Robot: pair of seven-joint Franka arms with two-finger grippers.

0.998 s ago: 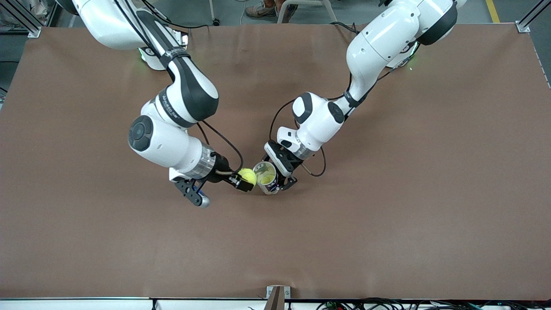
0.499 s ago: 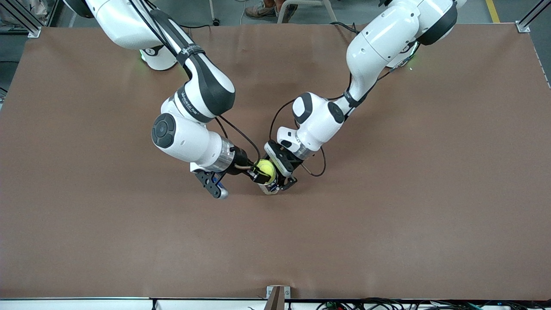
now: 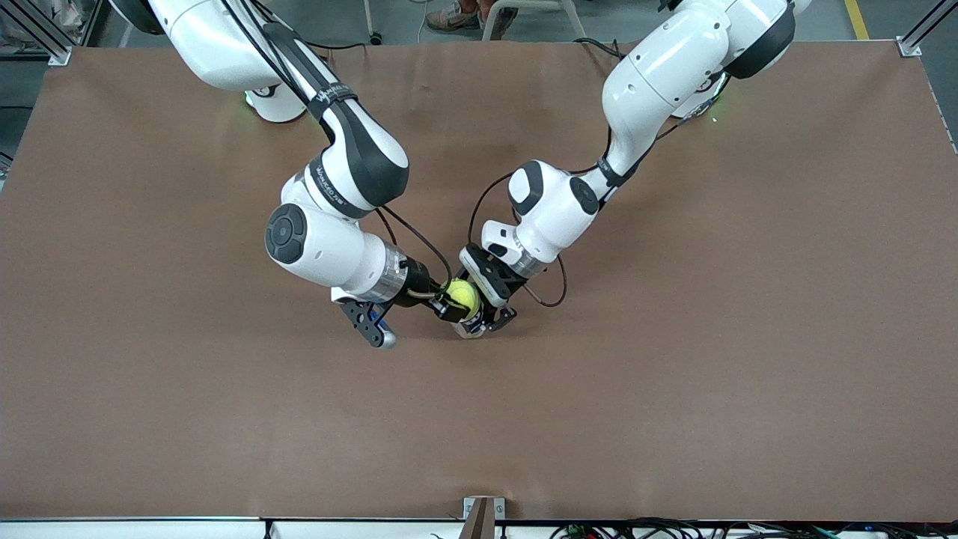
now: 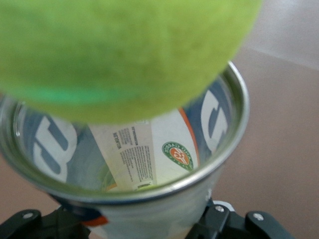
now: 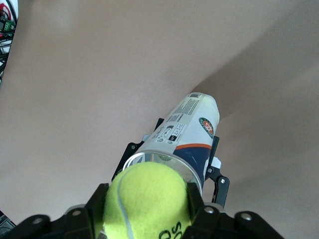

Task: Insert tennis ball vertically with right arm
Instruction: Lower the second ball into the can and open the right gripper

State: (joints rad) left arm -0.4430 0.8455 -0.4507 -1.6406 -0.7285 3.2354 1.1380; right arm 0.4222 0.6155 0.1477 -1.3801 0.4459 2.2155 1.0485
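Note:
A yellow tennis ball (image 3: pixel 464 296) sits at the open mouth of a tennis ball can (image 3: pixel 470 329) near the table's middle. My right gripper (image 3: pixel 455 305) is shut on the ball, with a black finger on each side of it (image 5: pixel 149 201). My left gripper (image 3: pixel 483 322) is shut on the can's body and holds it mouth-up, slightly tilted. In the right wrist view the labelled can (image 5: pixel 192 132) shows past the ball. In the left wrist view the ball (image 4: pixel 124 55) covers the upper part of the can's metal rim (image 4: pixel 234 129). The can's inside is largely hidden.
The brown table cover (image 3: pixel 673 389) spreads wide on all sides of the two grippers. A small metal bracket (image 3: pixel 479 509) sits at the table edge nearest the front camera. Both forearms converge over the table's middle.
My right arm swung toward the left arm's end, carrying the ball from beside the can to its mouth. Over the last half second it barely shifted. The left arm stayed still.

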